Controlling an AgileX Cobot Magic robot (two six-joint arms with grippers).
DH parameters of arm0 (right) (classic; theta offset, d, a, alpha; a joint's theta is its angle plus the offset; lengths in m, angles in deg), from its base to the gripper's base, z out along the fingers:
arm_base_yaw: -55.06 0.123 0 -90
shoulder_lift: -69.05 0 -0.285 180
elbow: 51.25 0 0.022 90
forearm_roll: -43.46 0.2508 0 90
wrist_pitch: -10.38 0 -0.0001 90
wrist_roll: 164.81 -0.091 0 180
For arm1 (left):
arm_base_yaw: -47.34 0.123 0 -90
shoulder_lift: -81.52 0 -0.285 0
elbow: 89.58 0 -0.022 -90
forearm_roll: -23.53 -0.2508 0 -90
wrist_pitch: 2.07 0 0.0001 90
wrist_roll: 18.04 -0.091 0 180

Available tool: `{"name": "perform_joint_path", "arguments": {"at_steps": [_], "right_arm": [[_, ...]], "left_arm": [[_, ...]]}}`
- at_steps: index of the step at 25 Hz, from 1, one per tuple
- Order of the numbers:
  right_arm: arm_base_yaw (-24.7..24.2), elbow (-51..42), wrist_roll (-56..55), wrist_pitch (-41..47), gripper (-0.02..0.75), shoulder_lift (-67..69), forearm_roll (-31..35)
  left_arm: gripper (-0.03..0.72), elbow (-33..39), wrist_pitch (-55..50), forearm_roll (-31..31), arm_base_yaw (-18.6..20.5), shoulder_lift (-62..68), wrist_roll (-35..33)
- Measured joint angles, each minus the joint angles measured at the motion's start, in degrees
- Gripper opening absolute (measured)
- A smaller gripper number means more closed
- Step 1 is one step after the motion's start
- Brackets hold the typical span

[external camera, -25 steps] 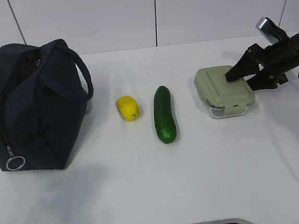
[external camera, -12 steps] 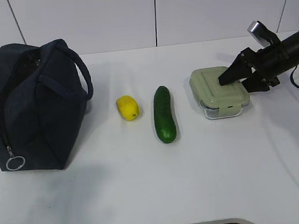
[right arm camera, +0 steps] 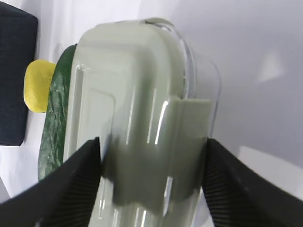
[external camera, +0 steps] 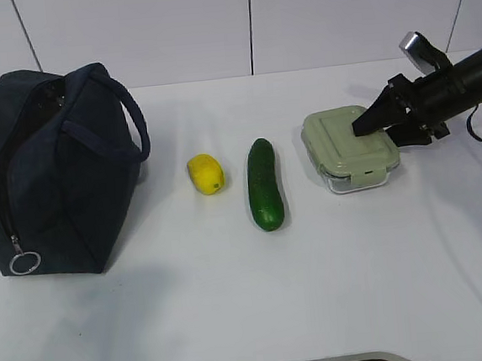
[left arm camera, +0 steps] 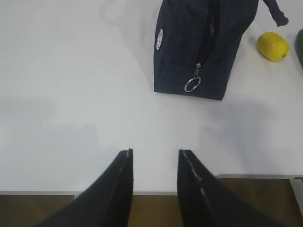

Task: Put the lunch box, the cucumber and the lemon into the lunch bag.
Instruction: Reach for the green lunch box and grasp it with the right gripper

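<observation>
The right pincer (external camera: 370, 129) reaches in low from the side and straddles the near edge of the lunch box (external camera: 350, 148). In the right wrist view one dark finger lies over the lid and the other beside the box, so I judge the squeeze is on, though whether it is firm enough to lift I cannot tell. That sideways straddle makes sense: the box is a rounded rectangle with a slick clear wall, and the pale sage lid with its clip tab gives the widest, flattest purchase.

Just beyond the pincer's tips lies the cucumber (external camera: 264, 184), dark, glossy, slightly bowed, and past it the lemon (external camera: 207, 173), a small matte yellow oval. Both rest loose on the white desk (external camera: 234, 299).

Far beyond them sits the lunch bag (external camera: 46, 172), boxy navy fabric with soft loop handles and a metal ring pull (left arm camera: 192, 85).

The left pincer (left arm camera: 154, 156) hangs spread and empty, the bag well ahead of it.
</observation>
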Motion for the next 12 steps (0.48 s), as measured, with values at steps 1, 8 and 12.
{"name": "perform_joint_path", "arguments": {"at_steps": [1, 8, 12], "right_arm": [[0.0, 0.0, 0.0, 0.11, 0.489, 0.0, 0.0], [0.0, 0.0, 0.0, 0.36, 0.481, 0.0, 0.05], [0.0, 0.0, -0.11, 0.36, 0.48, 0.0, 0.05]], "left_arm": [[0.225, 0.0, 0.0, 0.0, 0.0, 0.0, 0.0], [0.225, 0.0, 0.0, 0.0, 0.0, 0.0, 0.0], [0.225, 0.0, 0.0, 0.0, 0.0, 0.0, 0.0]]}}
